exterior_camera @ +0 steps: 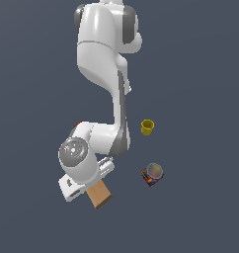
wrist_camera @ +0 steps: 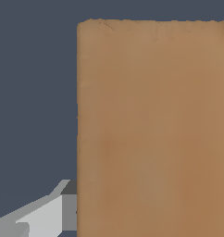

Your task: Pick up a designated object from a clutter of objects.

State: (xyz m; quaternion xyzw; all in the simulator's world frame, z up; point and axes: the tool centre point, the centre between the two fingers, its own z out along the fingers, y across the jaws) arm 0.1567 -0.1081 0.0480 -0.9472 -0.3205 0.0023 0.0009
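Note:
The tan wooden block [exterior_camera: 99,194] lies low in the exterior view, right under the arm's bent wrist. My gripper [exterior_camera: 87,187] sits against the block's end on the exterior view's left, and its fingertips are hidden there. In the wrist view the block [wrist_camera: 153,129] fills most of the picture, very close. One grey finger [wrist_camera: 49,215] lies right beside the block's long edge. The other finger is hidden. I cannot tell whether the jaws are closed on the block.
A small yellow cup [exterior_camera: 147,127] stands to the exterior view's right of the arm. A small colourful box with a greyish round top [exterior_camera: 152,174] sits right of the block. The white arm [exterior_camera: 99,64] rises above the block. A red speck [exterior_camera: 80,122] shows behind the arm.

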